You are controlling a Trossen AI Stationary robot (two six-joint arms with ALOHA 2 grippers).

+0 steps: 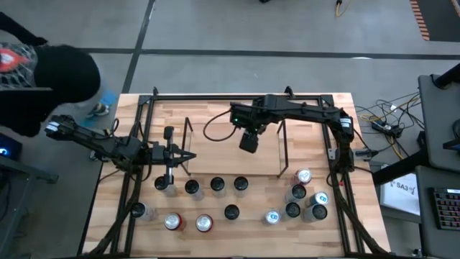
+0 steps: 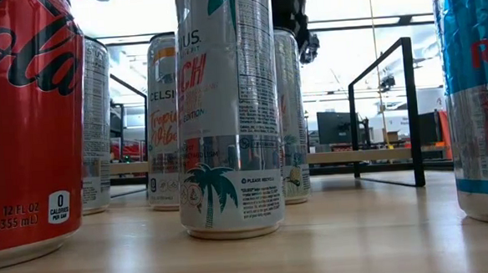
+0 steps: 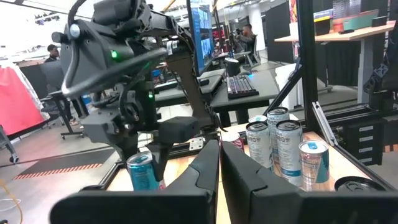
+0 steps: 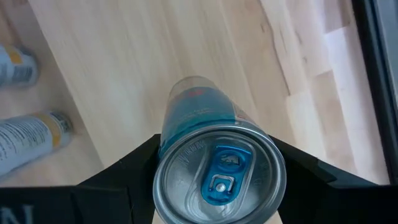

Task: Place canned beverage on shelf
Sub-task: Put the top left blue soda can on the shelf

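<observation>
My right gripper [image 1: 249, 142] is shut on a teal canned beverage [image 4: 208, 130] with a silver top and blue tab, over the light wood base of the shelf [image 1: 230, 155]. The shelf's black wire end frames [image 1: 282, 147] stand on either side. The can also shows in the left wrist view [image 3: 142, 173], below the right arm. My left gripper [image 1: 188, 155] is shut and empty, level above the table at the shelf's left end frame, pointing toward the table's right edge. My right gripper pinches the can's upper wall, just under the rim [image 4: 163, 163], between its two fingers [image 4: 127, 171], one on each side. The fingers come from above, pointing down. The can is upright; I cannot tell whether its bottom touches the shelf's wood.
Several cans stand in a row near the shelf's front [image 1: 217, 185] and more along the table's near edge [image 1: 204, 223], with a cluster at the near right [image 1: 303, 194]. The large black tubular frame [image 1: 136, 129] rings the table. A person [image 1: 50, 72] is at the far left.
</observation>
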